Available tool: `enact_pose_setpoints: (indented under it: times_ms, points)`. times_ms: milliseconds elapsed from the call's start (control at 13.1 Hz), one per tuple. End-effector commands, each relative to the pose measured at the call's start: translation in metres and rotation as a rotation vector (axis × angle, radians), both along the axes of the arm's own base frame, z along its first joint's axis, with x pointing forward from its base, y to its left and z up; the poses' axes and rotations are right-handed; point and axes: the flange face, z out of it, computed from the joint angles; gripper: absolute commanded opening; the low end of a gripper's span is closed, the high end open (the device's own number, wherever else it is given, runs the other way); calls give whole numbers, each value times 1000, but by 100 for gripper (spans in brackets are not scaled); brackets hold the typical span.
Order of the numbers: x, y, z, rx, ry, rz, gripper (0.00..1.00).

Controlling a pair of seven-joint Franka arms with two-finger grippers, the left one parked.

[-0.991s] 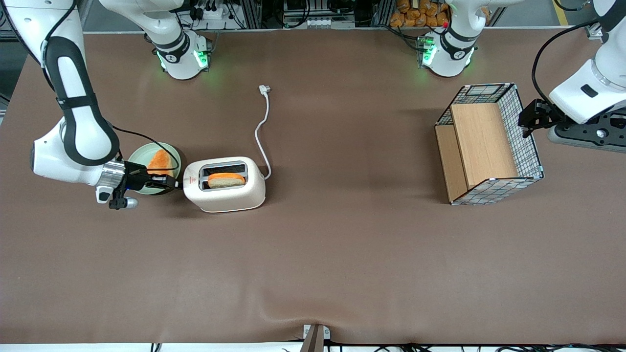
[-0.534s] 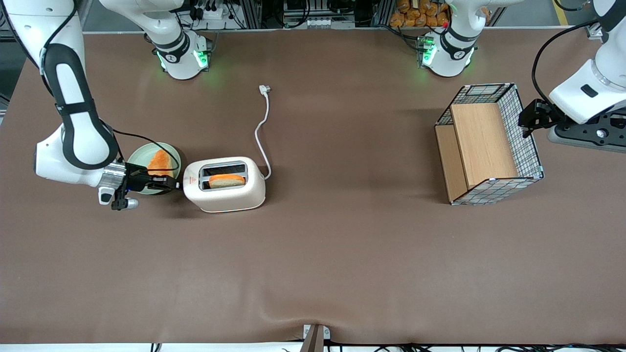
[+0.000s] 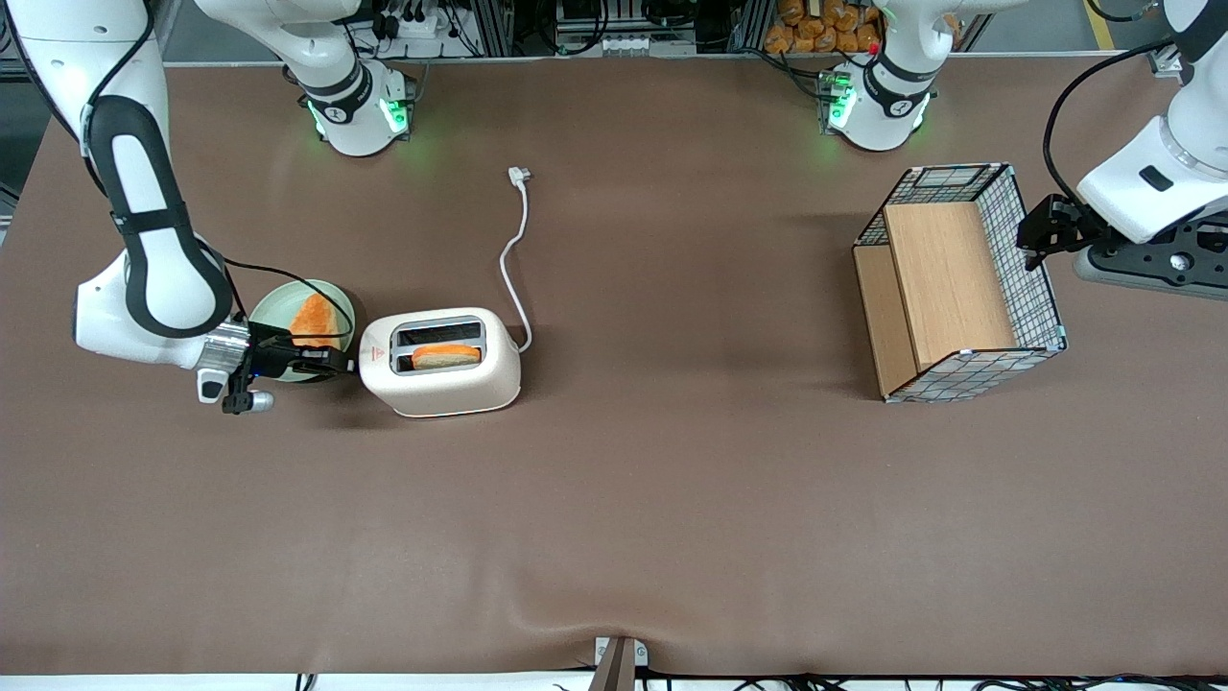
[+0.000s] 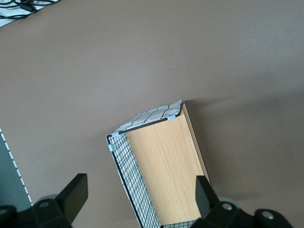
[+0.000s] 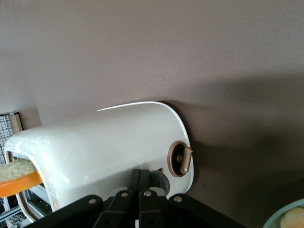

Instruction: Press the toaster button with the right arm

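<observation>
The cream-white toaster (image 3: 451, 382) stands on the brown table with a slice of bread (image 3: 446, 355) low in the slot nearer the front camera. The right arm (image 3: 153, 250) reaches slanting down toward its narrow end by the red triangle mark (image 3: 375, 356). My gripper (image 3: 343, 363) is shut, and its tips touch that end. In the right wrist view the closed fingertips (image 5: 141, 179) rest on the toaster (image 5: 104, 142) against the grey toaster button (image 5: 162, 181), beside a bronze knob (image 5: 180, 159). The bread (image 5: 16, 176) shows at the slot.
A pale green plate (image 3: 271, 307) with a bread slice (image 3: 312, 320) sits under the gripper's wrist. The toaster's white cord (image 3: 518, 240) trails farther from the front camera. A wire basket with wooden boards (image 3: 959, 278) stands toward the parked arm's end, and it also shows in the left wrist view (image 4: 161, 166).
The gripper has eased down at the toaster's narrow end, and the bread has sunk lower into its slot. The toaster has stayed in place.
</observation>
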Motion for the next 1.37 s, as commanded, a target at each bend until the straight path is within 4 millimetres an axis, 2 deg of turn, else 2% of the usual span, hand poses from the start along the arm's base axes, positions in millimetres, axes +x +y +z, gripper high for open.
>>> enact_pose_setpoints:
  times_ms: [0, 915, 1067, 1296]
  points:
    - [-2, 0, -25, -2, -9, 1, 0]
    - [-1, -1, -45, -8, -26, 1, 0]
    - [-2, -3, -54, -2, -40, 4, 0]
    - [-2, -4, -54, 1, -42, 7, 0]
